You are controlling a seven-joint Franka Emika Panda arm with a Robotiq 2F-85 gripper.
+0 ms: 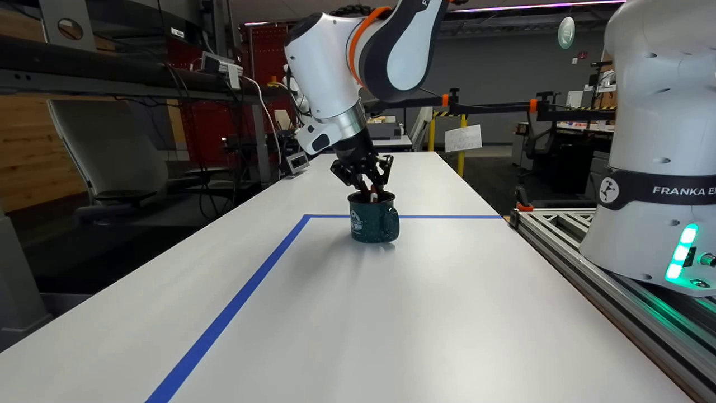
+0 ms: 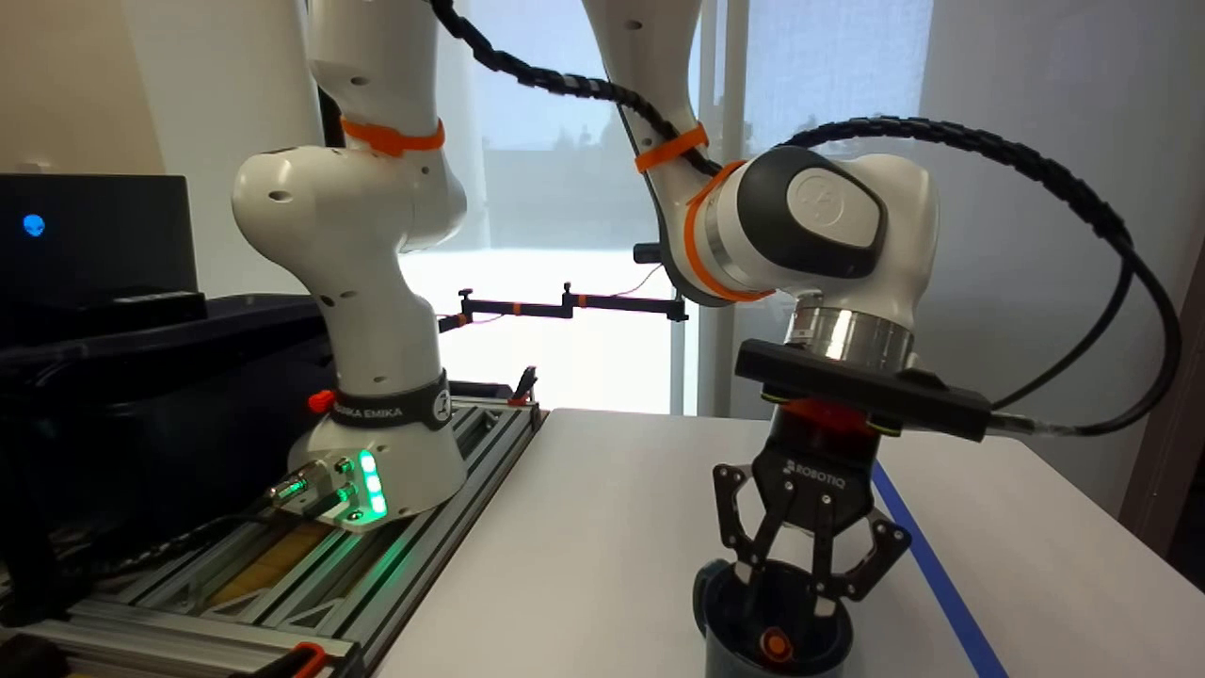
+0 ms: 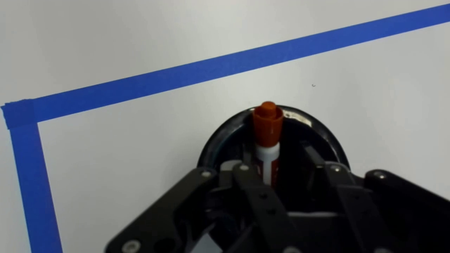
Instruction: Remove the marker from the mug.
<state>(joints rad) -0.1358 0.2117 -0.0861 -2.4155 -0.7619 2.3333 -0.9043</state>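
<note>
Fingers point(image 3: 314, 157) apart inside the mug point(image 1: 372, 224), the pincer point(image 3: 280, 154) seemingly straddles the steeply standing marker point(image 3: 268, 142), right of centre in the wrist view.

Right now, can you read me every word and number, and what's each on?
"FRANKA E", cut off: base band
"EMIKA", start unclear: elsewhere on that band
"ROBOTIQ": the tool
Too small or blurred: print on the mug, hanging paper and white label; any on the oval sign or marker.
No readable numbers.
</note>
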